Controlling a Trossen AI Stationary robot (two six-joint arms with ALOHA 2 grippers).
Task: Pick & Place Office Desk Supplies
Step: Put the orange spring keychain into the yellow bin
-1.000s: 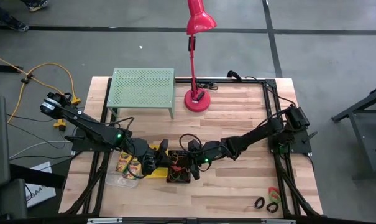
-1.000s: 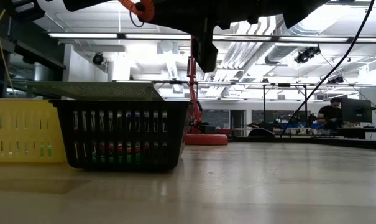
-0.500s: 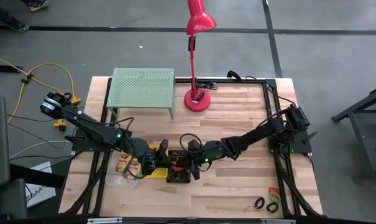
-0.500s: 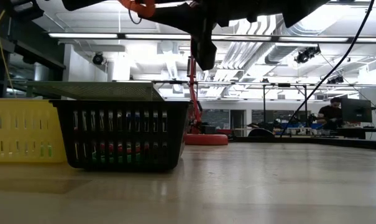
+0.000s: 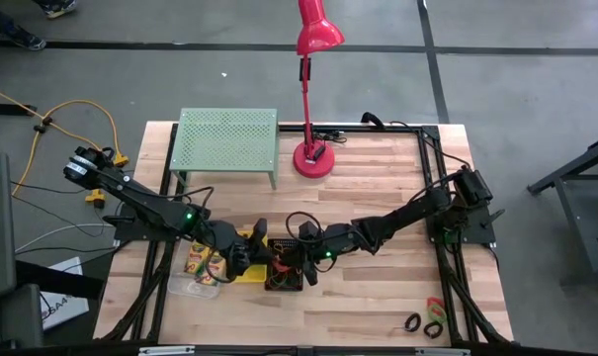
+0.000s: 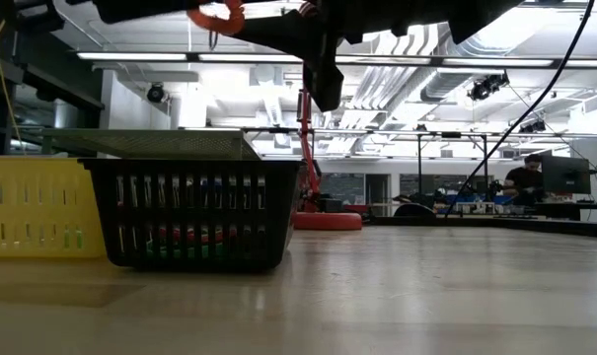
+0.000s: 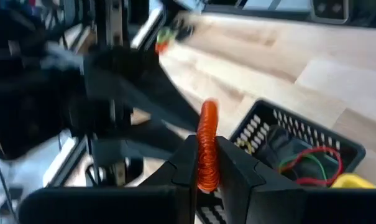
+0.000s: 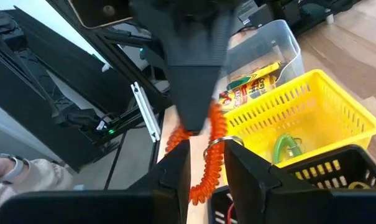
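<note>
Pinching an orange coiled loop (image 7: pixel 207 146) edge-on, the left gripper (image 7: pixel 206 163) has its jaws closed on the coil, which stands upright between them in the left wrist view. The right gripper (image 8: pixel 207 163) meets it from the other side: its jaws stand apart with the same coil hanging in the gap, touching neither visibly — parted, not clamped. In the high view both grippers meet at lower centre of the frame, over the black mesh bin (image 5: pixel 284 274).

Below them that bin already holds thin red and green cords (image 7: pixel 306 167). Just beside it sits the yellow bin (image 8: pixel 299 115) with a green loop (image 8: pixel 286 148) inside, and next to that the clear bin (image 8: pixel 271 42) with yellow crayon boxes (image 8: pixel 253 81). More small loops (image 5: pixel 427 318) lie at lower right of the counter (image 5: pixel 378 198), well apart.

This looks like a hand-over or a release of the coil above the bins. To do it well, only one gripper should let go at a time — the springy coil may cling or bounce, so it should be lowered close to the chosen bin's rim before release.
</note>
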